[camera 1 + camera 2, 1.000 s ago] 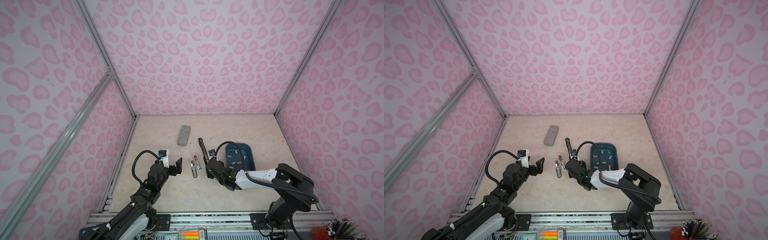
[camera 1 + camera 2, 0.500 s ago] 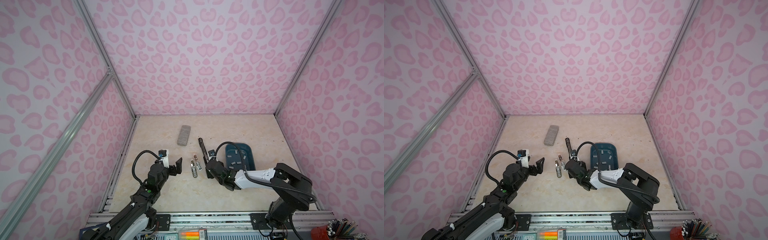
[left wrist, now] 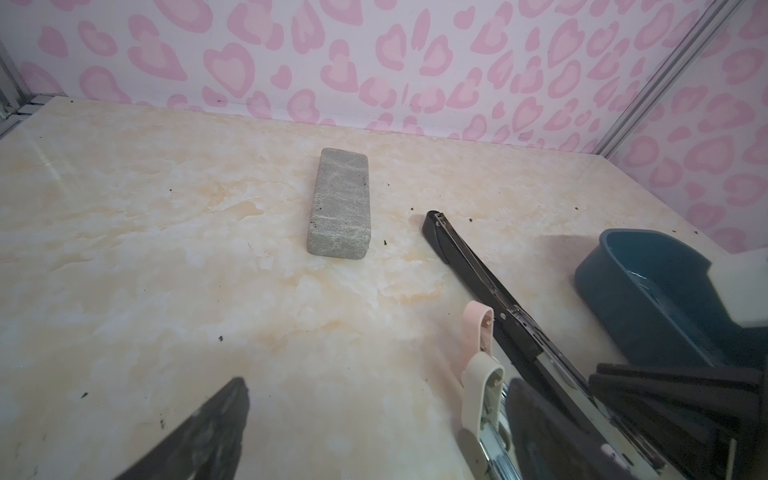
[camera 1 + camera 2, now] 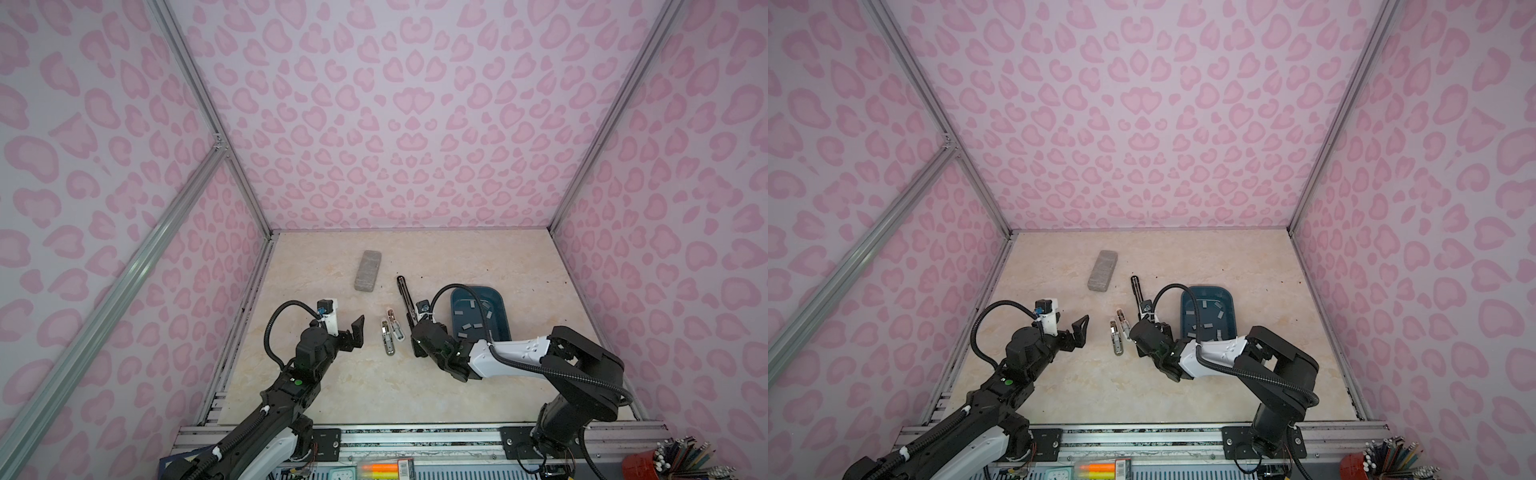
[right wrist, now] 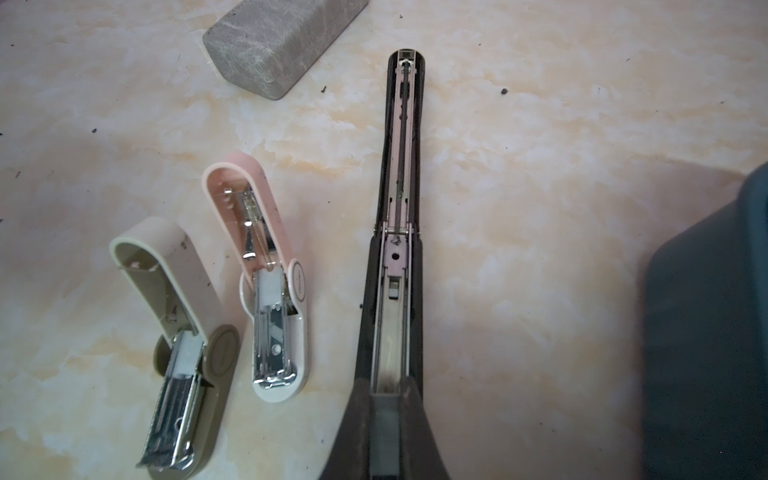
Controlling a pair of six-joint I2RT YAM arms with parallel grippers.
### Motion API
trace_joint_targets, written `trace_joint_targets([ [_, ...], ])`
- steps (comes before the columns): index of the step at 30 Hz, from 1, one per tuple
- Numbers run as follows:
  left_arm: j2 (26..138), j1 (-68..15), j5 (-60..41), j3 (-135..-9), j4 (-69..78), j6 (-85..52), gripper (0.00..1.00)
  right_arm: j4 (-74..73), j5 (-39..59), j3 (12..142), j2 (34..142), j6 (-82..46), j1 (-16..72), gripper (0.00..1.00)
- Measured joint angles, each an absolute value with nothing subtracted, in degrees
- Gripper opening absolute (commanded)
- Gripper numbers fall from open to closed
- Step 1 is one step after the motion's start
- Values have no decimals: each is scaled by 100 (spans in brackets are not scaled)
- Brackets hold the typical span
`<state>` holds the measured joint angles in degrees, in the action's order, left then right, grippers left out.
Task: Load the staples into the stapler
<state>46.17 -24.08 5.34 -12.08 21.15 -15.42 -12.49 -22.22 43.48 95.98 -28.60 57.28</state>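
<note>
The black stapler point(image 4: 405, 297) point(image 4: 1137, 293) lies opened out flat mid-table, its metal channel point(image 5: 390, 332) facing up and bare. My right gripper point(image 5: 384, 415) point(image 4: 417, 347) is at the stapler's near end, shut on a flat grey strip of staples point(image 5: 384, 436) that lines up with the channel's mouth. More staples point(image 4: 471, 326) lie loose in the blue tray point(image 4: 500, 299) point(image 4: 1231, 299). My left gripper point(image 4: 348, 337) point(image 3: 374, 428) hovers open and empty to the left of the small staplers.
Two small opened staplers, beige point(image 5: 183, 345) and pink point(image 5: 270, 291), lie just left of the black one. A grey speckled block point(image 4: 368, 270) point(image 3: 338, 208) rests farther back. Pink patterned walls enclose the table on three sides.
</note>
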Motion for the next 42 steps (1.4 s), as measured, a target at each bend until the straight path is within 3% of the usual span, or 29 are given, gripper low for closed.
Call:
trace_joint_targets([
  [19, 4615, -2408, 495, -1208, 2115, -1542, 97, -1264, -2246, 4147, 9544, -3059, 5843, 9],
  [31, 4613, -2408, 495, -1208, 2115, -1542, 97, -1144, -2276, 4134, 9295, -3111, 5902, 41],
  [42, 4831, -2408, 676, -1306, 2108, -1564, 97, 451, -2742, 4880, 7717, -3129, 5621, 36],
])
